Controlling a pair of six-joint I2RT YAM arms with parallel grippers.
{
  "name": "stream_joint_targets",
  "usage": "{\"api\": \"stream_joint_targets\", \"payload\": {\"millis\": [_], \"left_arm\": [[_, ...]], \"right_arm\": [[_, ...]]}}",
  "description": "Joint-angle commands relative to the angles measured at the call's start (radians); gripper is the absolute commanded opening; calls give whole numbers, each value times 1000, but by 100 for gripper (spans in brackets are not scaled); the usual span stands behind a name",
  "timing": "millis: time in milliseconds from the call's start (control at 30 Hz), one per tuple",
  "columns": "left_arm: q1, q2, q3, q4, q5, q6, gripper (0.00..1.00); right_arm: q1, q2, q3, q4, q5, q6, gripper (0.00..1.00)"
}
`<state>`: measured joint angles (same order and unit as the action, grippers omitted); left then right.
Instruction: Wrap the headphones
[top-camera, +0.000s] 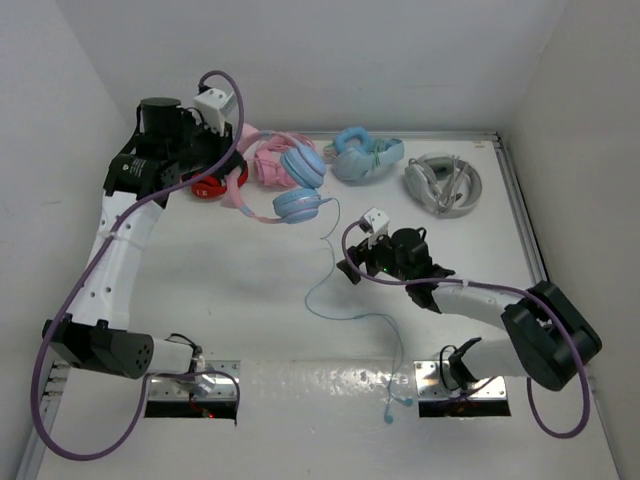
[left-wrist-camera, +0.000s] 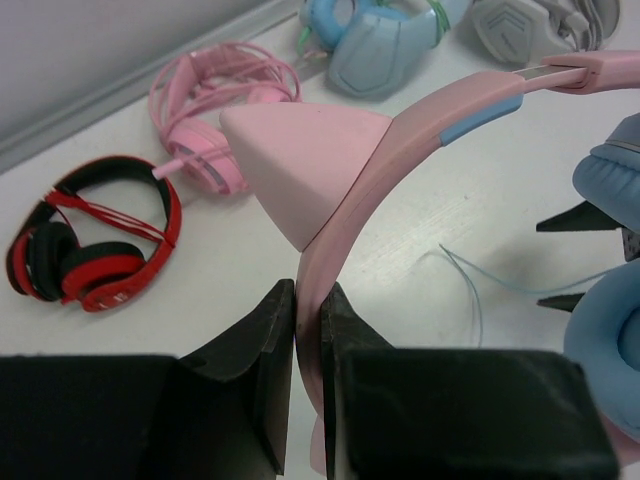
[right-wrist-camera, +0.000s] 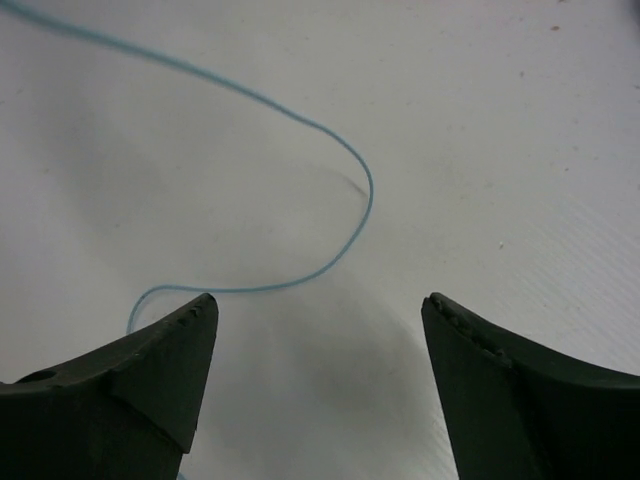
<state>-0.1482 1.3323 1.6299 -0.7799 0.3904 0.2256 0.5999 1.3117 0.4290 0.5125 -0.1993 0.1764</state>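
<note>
My left jaws are clamped on the pink cat-ear headband of the blue-cupped headphones, held high above the table; right jaws apart over the thin blue cable, which I'd pinch next, then wind.

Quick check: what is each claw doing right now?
Left claw: shut on the headphones, gripping the pink headband.
Right claw: open, holding nothing; the cable lies just ahead of it.
</note>
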Motion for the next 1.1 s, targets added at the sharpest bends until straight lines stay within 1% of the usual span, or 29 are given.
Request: {"api": "stream_joint_targets", "payload": {"millis": [0, 33, 67, 100, 167, 233, 300, 367, 400, 467, 500, 533, 600, 667, 733, 800, 833, 867, 900, 933, 967, 1000, 1033, 1067], "left_arm": [[15, -8, 27, 19, 57, -69, 0], [16, -8, 25, 21, 67, -83, 0], [18, -7, 22, 27, 74, -89, 0], [22, -7, 21, 33, 85, -97, 0], [29, -7, 16, 50, 81, -117, 0], [47, -8, 13, 68, 82, -144, 0], [61, -8, 4, 79, 105, -178, 0], [64, -10, -8, 90, 142, -216, 0], [68, -10, -24, 97, 168, -256, 0], [73, -12, -44, 119, 195, -325, 0], [78, -13, -70, 126, 221, -353, 0], [79, -13, -80, 134, 235, -399, 0], [84, -12, -102, 156, 268, -436, 0], [85, -12, -120, 169, 266, -477, 0], [91, -12, -125, 179, 225, -511, 0], [96, -5, -130, 188, 109, -555, 0], [96, -1, -139, 206, 15, -572, 0], [96, 7, -143, 214, -25, -589, 0], [96, 28, -148, 223, -62, -610, 0], [96, 39, -151, 243, -85, -621, 0], [96, 63, -163, 252, -129, -640, 0], [96, 79, -169, 266, -148, -647, 0], [96, 93, -174, 286, -163, -651, 0], [96, 117, -186, 298, -185, -651, 0]], "right_arm": [[5, 53, -25, 211, 77, 57, 78], [5, 73, -30, 249, 63, 107, 76], [5, 93, -36, 288, 4, 132, 77], [5, 134, -36, 347, -27, 150, 78], [6, 168, -33, 395, -72, 196, 79], [6, 201, -42, 412, -68, 219, 78], [6, 236, -56, 457, -17, 245, 77], [6, 286, -36, 488, 55, 268, 66], [8, 305, -26, 510, 81, 282, 50], [6, 368, 13, 555, 107, 325, 32], [9, 389, 25, 572, 104, 340, 17], [9, 409, 39, 592, 97, 368, 10], [14, 457, 71, 645, 95, 393, 0], [14, 472, 79, 687, 106, 420, 0], [17, 459, 65, 689, 133, 436, 0], [47, 400, 71, 573, 159, 436, 0], [72, 377, 109, 410, 175, 410, 0], [101, 347, 140, 321, 176, 384, 0], [176, 339, 174, 235, 178, 318, 0], [220, 336, 254, 143, 181, 287, 0], [298, 342, 301, -25, 181, 258, 0], [334, 350, 344, -96, 182, 214, 0], [372, 359, 425, -215, 184, 195, 0], [441, 383, 469, -270, 184, 163, 0]]}}
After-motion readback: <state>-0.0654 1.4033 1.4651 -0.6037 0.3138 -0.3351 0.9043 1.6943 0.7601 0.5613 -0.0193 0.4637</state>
